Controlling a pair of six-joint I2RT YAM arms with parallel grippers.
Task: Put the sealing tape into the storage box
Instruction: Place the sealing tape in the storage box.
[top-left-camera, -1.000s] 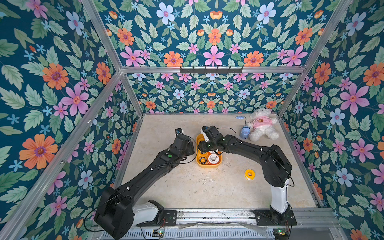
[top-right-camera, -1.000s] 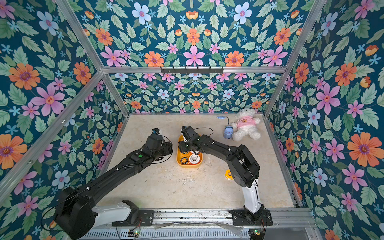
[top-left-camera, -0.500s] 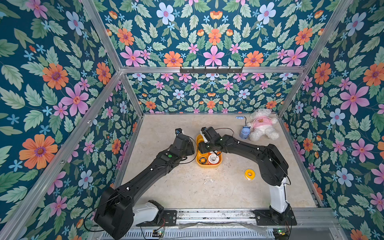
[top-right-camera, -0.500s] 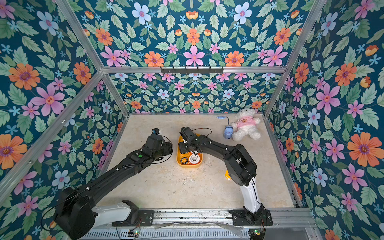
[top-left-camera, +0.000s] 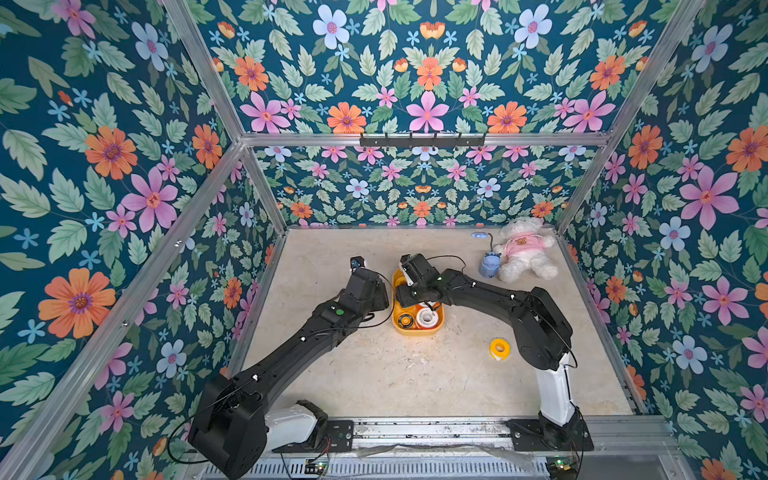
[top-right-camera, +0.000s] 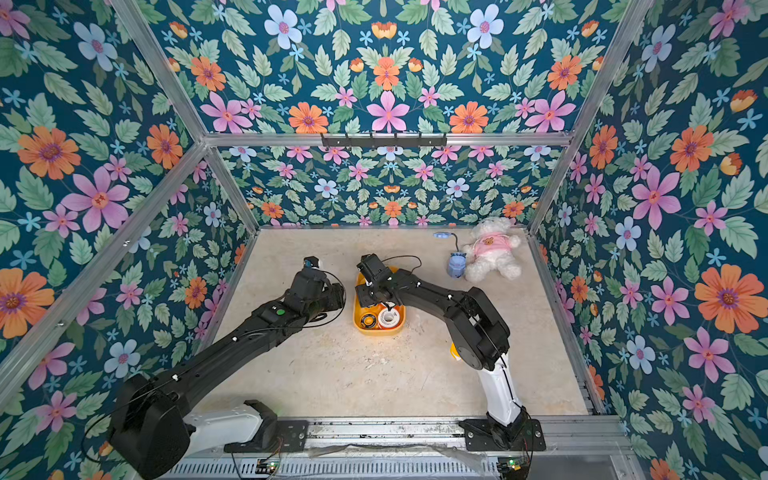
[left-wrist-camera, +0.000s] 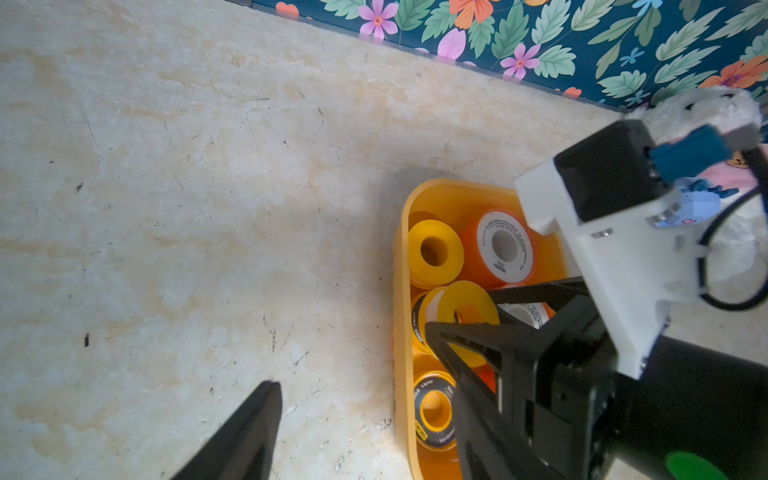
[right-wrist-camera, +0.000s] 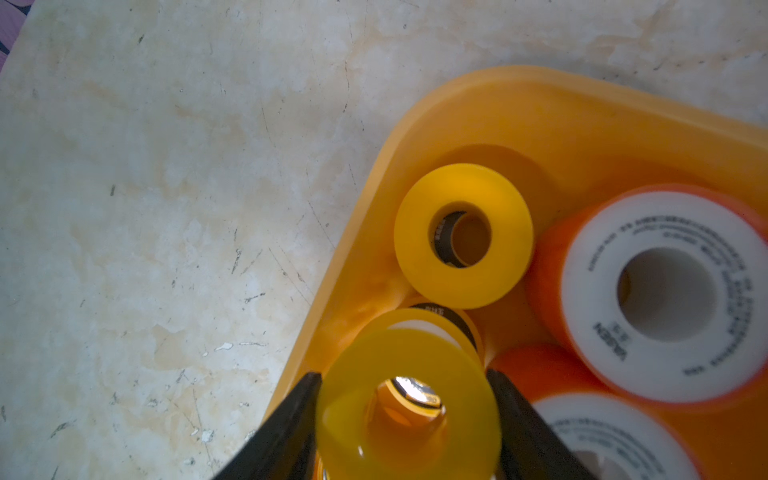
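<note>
The yellow-orange storage box (top-left-camera: 417, 331) (top-right-camera: 376, 331) sits mid-table and holds several rolls of sealing tape. My right gripper (right-wrist-camera: 403, 374) hangs over the box's left row, shut on a plain yellow roll (left-wrist-camera: 469, 299), with a finger on each side of it. Under that roll lies a black-and-yellow ring (right-wrist-camera: 449, 318). A yellow roll (right-wrist-camera: 463, 237) and a white-faced orange roll (right-wrist-camera: 665, 295) lie beyond it. Another yellow roll (top-left-camera: 498, 348) lies on the table by the right arm's elbow. My left gripper (top-left-camera: 379, 296) hovers just left of the box, open and empty. Both fingers show.
A white plush bear (top-left-camera: 523, 249) and a blue gadget (top-left-camera: 489, 265) lie at the back right. Flowered walls close in the table on three sides. The right arm's elbow partly hides the loose yellow roll (top-right-camera: 454, 351) in a top view.
My right gripper, with the yellow roll in it, has edged slightly left over the box. The left arm has not moved.
</note>
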